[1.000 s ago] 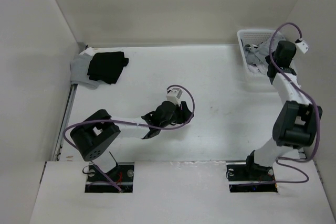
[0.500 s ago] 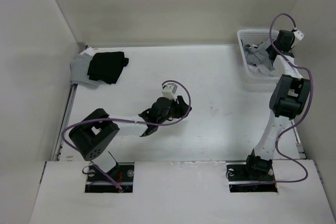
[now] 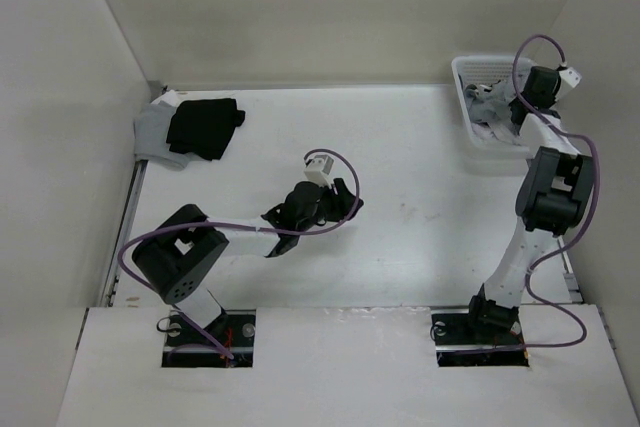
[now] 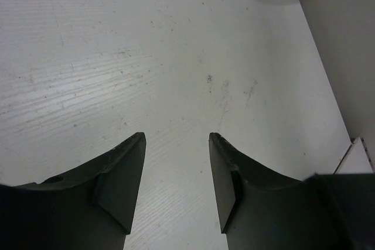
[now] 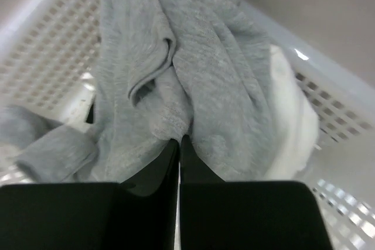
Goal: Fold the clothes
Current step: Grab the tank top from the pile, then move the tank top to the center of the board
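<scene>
You are looking at a white table with a white lattice basket at its far right corner. The grey tank top lies bunched inside that basket, beside a white garment. At the far left, a black garment sits on a light-grey one. Your right gripper is pinched closed on a fold of the tank top. Your left gripper hangs over bare table mid-way across, jaws spread and holding nothing.
</scene>
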